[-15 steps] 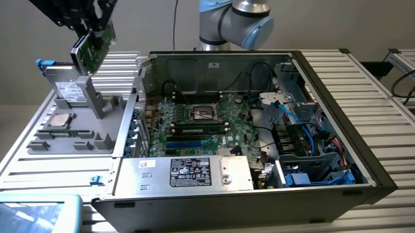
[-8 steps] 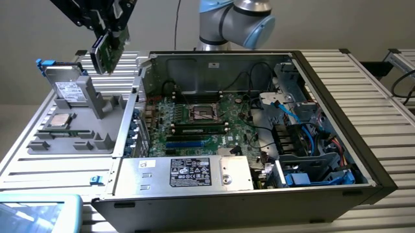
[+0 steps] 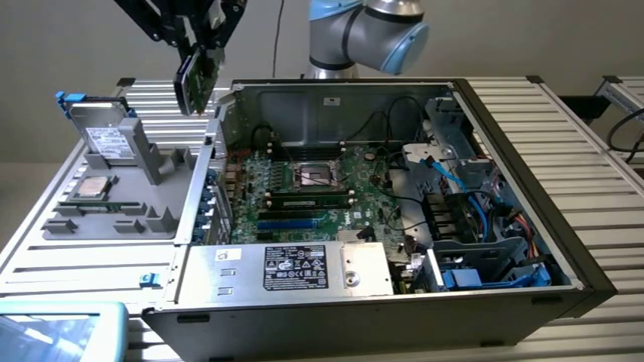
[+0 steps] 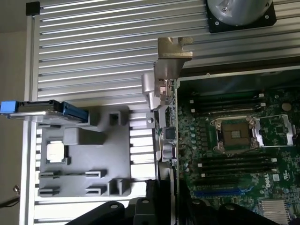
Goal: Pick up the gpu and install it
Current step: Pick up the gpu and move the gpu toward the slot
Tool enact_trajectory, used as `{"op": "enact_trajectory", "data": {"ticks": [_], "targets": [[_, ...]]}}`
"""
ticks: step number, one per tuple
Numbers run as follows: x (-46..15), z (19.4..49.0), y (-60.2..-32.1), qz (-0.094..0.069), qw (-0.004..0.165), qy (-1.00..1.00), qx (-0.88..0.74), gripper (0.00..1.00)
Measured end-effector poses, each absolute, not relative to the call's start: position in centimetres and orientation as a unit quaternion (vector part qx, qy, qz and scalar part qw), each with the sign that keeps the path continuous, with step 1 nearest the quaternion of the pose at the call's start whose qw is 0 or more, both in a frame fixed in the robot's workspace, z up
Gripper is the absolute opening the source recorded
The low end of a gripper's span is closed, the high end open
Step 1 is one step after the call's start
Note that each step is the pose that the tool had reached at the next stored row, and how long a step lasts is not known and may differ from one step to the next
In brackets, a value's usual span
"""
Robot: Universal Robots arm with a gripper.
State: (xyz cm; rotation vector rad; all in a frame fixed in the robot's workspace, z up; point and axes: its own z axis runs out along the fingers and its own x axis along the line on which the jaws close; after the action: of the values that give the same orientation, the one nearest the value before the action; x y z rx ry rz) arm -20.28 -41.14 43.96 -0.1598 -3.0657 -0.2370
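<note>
The gpu [image 3: 195, 84], a thin card with a green face, hangs upright in the air at the exterior view's upper left. My gripper [image 3: 204, 47] is shut on its top edge. The card hovers over the left wall of the open computer case [image 3: 563, 249], between the case and the grey holder tray [image 3: 151, 219]. In the wrist view I see the gpu [image 4: 167, 136] edge-on, with its silver end bracket [image 4: 171, 58] at the far end and my black fingers [image 4: 154, 208] clamped on it. The motherboard [image 3: 302, 200] lies below and beside it.
The grey tray holds a silver drive box [image 3: 108, 139] with blue clips and a processor chip [image 3: 93, 188]. Inside the case are a labelled power supply [image 3: 297, 268], blue slots [image 3: 292, 220], memory sticks and blue cables [image 3: 473, 219]. The arm's base [image 3: 348, 38] stands behind the case.
</note>
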Motion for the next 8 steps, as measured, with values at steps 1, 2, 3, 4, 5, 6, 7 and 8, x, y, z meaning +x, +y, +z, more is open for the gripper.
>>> {"op": "enact_trajectory", "data": {"ticks": [1, 2, 3, 4, 5, 6, 7, 8], "targets": [[-19.8, 44.0, -41.2, -0.077, 0.031, -0.995, -0.052, 0.28], [-19.3, 44.0, -41.2, -0.077, 0.031, -0.995, -0.052, 0.28], [-18.9, 44.0, -41.2, -0.077, 0.031, -0.995, -0.052, 0.28], [-18.4, 44.0, -41.3, -0.077, 0.031, -0.995, -0.052, 0.28], [-18.0, 44.0, -41.3, -0.077, 0.031, -0.995, -0.052, 0.28], [-17.5, 44.0, -41.3, -0.077, 0.031, -0.995, -0.052, 0.28], [-17.1, 43.9, -41.4, -0.077, 0.031, -0.995, -0.052, 0.28], [-16.6, 44.0, -41.4, -0.076, 0.031, -0.995, -0.052, 0.28]]}}
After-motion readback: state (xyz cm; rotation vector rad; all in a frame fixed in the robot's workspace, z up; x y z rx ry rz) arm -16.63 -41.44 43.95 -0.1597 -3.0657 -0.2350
